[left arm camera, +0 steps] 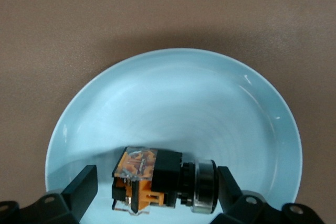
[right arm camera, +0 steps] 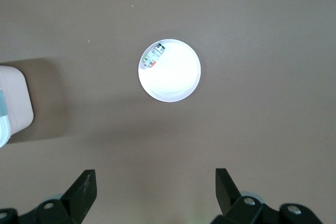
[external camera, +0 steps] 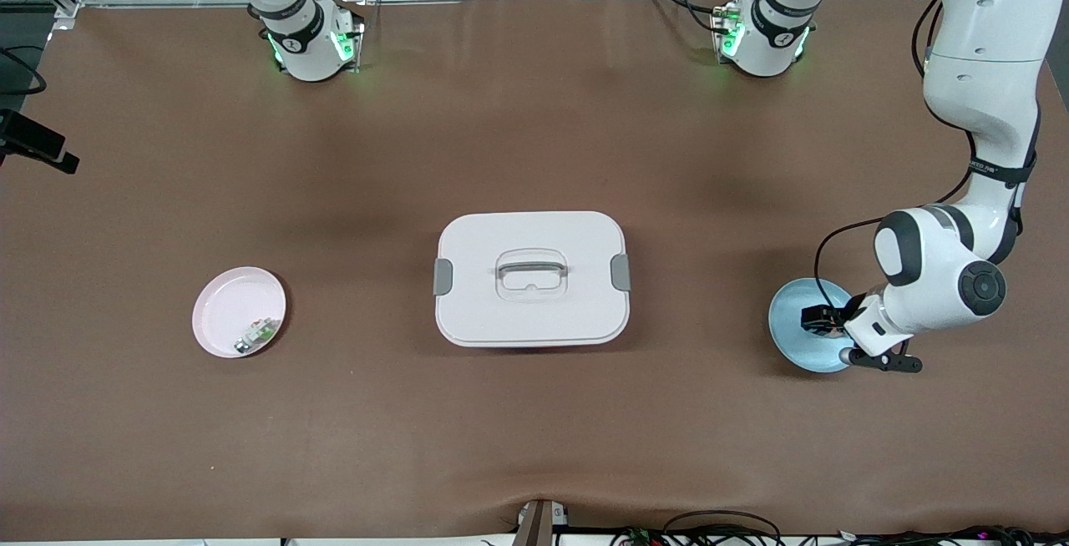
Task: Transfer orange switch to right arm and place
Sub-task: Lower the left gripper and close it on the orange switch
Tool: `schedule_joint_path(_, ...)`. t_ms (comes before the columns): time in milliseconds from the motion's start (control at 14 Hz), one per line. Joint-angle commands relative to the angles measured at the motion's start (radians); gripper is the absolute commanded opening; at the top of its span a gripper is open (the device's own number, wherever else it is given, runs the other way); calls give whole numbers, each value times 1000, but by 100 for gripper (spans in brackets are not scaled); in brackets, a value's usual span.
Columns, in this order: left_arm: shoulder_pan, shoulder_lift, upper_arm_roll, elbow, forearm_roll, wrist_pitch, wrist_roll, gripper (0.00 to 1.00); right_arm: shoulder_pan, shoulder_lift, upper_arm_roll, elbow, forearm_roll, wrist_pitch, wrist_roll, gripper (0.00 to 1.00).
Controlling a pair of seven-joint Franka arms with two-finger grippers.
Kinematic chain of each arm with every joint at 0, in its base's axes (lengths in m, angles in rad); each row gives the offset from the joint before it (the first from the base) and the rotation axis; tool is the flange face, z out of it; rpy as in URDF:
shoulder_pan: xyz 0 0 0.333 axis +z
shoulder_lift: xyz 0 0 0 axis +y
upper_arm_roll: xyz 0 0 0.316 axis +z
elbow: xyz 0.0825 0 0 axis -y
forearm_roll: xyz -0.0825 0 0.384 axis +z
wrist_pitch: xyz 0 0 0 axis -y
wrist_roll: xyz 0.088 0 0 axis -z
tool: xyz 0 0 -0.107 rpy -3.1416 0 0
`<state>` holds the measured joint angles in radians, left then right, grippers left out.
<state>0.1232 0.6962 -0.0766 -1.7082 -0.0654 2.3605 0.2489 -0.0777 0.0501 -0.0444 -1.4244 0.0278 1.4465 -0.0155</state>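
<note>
L gripper [left arm camera: 152, 190] is hanging low over the blue plate [external camera: 792, 331] at the L arm's end of the desk [external camera: 534, 154], jaws spread wide, one on each side of the switch [left arm camera: 157, 179] w/o gripping it. The switch is lying on its side in the plate, black body w/ orange block and a round silver-ringed end; whether the jaws are touching it is hard to tell, prob. a small gap on both sides. In the front view the switch is mostly hidden under the wrist.

R gripper [right arm camera: 152, 195] is waiting up in the air over the desk near the pink plate [external camera: 225, 312], jaws also released, holding nothing. R arm is out of the front view except for its base [external camera: 305, 37] and the tip of its gripper.

Pink plate is sitting toward the R arm's end of the desk, w/ a small green-and-white part [external camera: 257, 334] lying at its rim. White lidded box [external camera: 532, 312] is sitting mid-desk between the two plates, grey latches at both ends, handle on top.
</note>
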Motion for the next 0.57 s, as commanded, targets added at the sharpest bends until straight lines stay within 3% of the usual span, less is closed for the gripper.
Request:
schedule_joint_path(0, -2, 6, -5, 1, -24, 26, 1, 100, -4, -10, 1, 1, -5, -8, 3, 100)
schedule_joint_path(143, -2, 6, -5, 1, -25, 26, 0, 100, -4, -10, 1, 1, -3, -8, 3, 100)
schedule_joint_path(214, -3, 6, -5, 1, -25, 26, -2, 93, -4, -10, 1, -1, -3, -8, 3, 100)
schedule_joint_path(357, -4, 6, -5, 1, -25, 26, -14, 67, -5, -10, 1, -1, -3, -8, 3, 100)
schedule_joint_path(500, -4, 5, -5, -1, -25, 26, -16, 48, -5, -10, 1, -1, -3, -9, 3, 100)
